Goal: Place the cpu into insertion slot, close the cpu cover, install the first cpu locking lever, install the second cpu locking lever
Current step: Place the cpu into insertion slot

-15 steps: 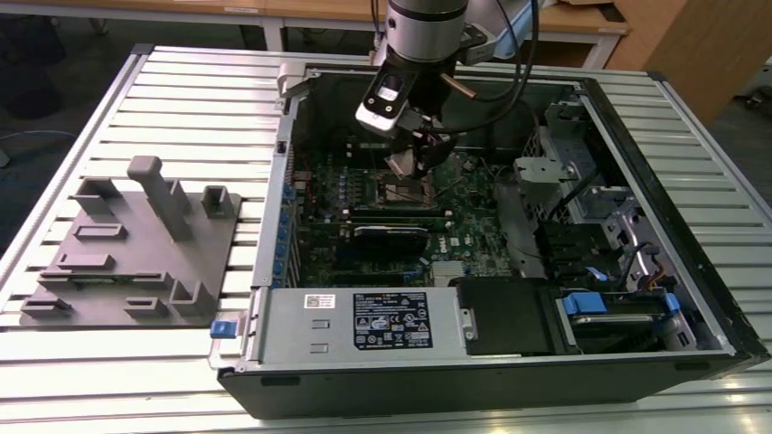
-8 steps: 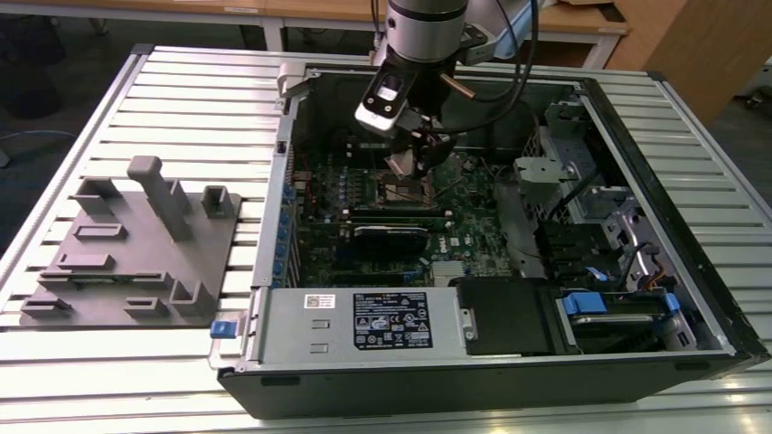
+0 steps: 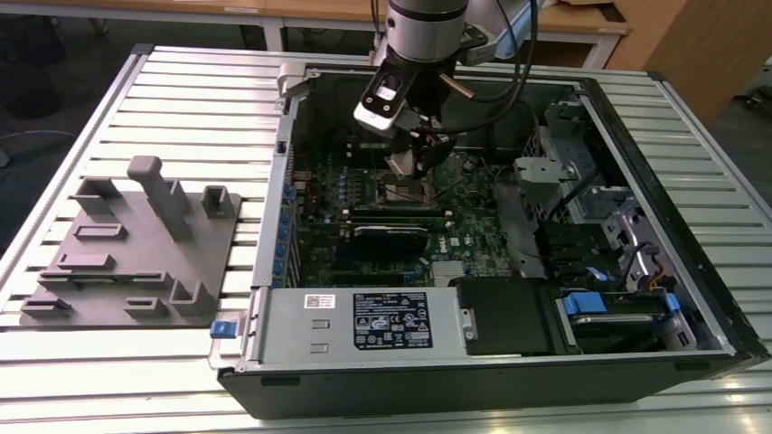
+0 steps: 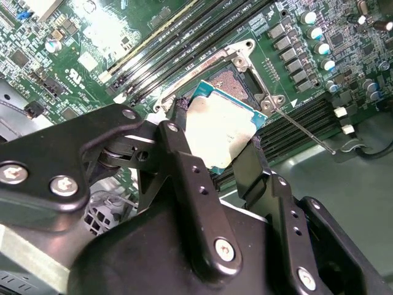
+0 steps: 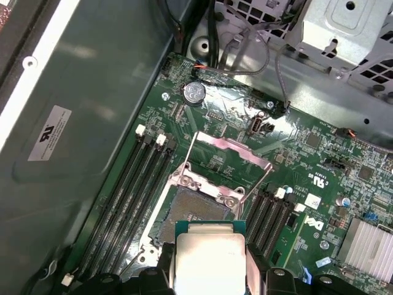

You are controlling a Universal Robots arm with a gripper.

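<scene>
My gripper [image 3: 408, 161] is shut on the cpu [image 4: 222, 130], a small square chip with a pale metal top, held by its edges between two black fingers [image 4: 184, 147]. The chip hangs tilted just above the open insertion slot [image 5: 193, 212] on the green motherboard [image 3: 362, 244]. In the first wrist view the cpu [image 5: 209, 261] covers one end of the slot. The cpu cover [image 5: 230, 150], a thin silvery frame, stands flipped up on the slot's far side. Two thin wire locking levers [image 5: 258, 178] stand raised beside it. In the second wrist view one lever [image 4: 304, 129] sticks out past the slot [image 4: 230, 83].
The motherboard lies inside an open computer case [image 3: 675, 298] on a slatted table. Black memory slots [image 5: 132, 184] flank the socket. A drive cage [image 3: 567, 172] and a power supply [image 3: 362, 321] crowd the case. A grey fixture plate [image 3: 133, 244] sits at the exterior view's left.
</scene>
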